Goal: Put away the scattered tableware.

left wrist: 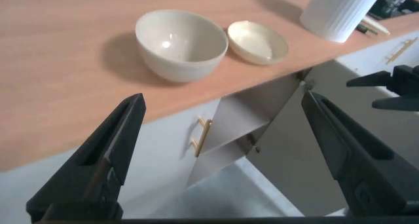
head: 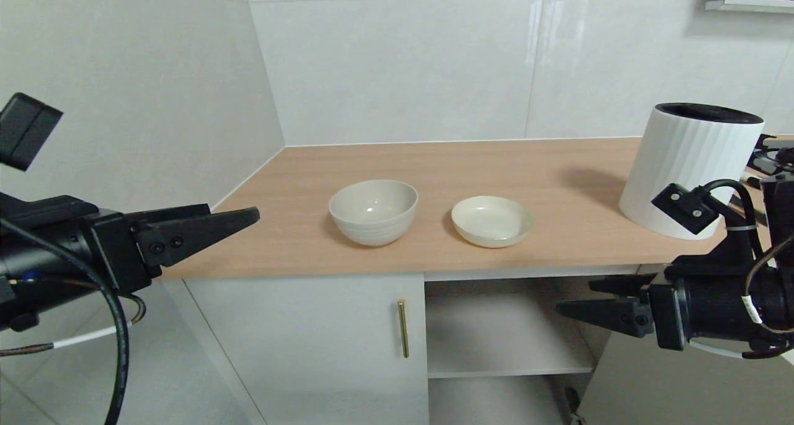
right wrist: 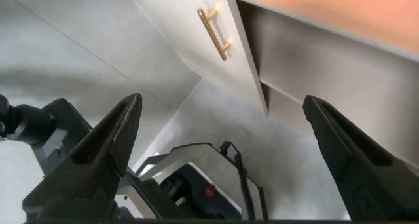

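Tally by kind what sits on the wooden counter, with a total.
Bowl: 1
Dish: 1
Canister: 1
Total: 3
Dark items at the far right edge are too cut off to count.

The bowl point(head: 373, 211) and the shallow dish point(head: 491, 220) sit near the front edge of the bench point(head: 434, 158), a gap between them, bare wood all round and open air above. The side wall point(head: 124, 102) closes the bench on the left; a tall white ribbed pot point(head: 688, 167) stands at the right, well apart from the dish. Below, a shut cabinet door point(head: 310, 344) blocks the left half, while the open shelf point(head: 502, 353) beside it lies free to enter.
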